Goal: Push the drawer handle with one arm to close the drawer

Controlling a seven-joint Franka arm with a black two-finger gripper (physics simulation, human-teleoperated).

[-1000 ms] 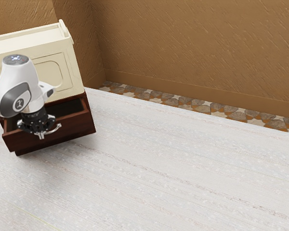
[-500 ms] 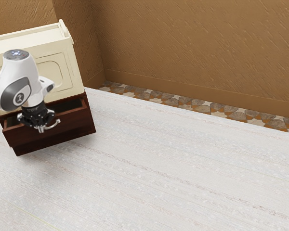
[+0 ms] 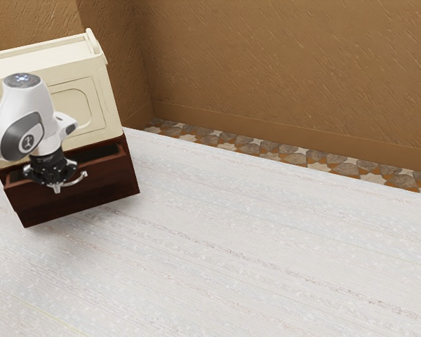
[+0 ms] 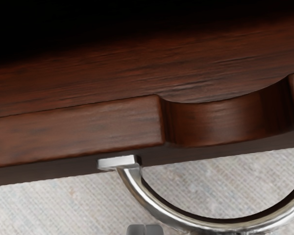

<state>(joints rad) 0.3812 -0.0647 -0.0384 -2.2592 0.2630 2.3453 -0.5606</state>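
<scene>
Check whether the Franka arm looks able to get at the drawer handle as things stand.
Looks like yes: the gripper is already right beside the handle, on the outer side of the drawer, with nothing visible blocking it.

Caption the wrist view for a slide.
A curved metal handle on a dark wooden drawer with a scooped rim.

Pale streaked floor (image 3: 266, 246) under a cream-and-brown cabinet (image 3: 95, 109)

The drawer (image 3: 107, 181) sits deeper in the cabinet (image 3: 112, 121) than a second ago (its dark opening is slimmer now), and the silver handle (image 3: 78, 179) and the gripper (image 3: 57, 187) are both closer to the cabinet's body.
</scene>
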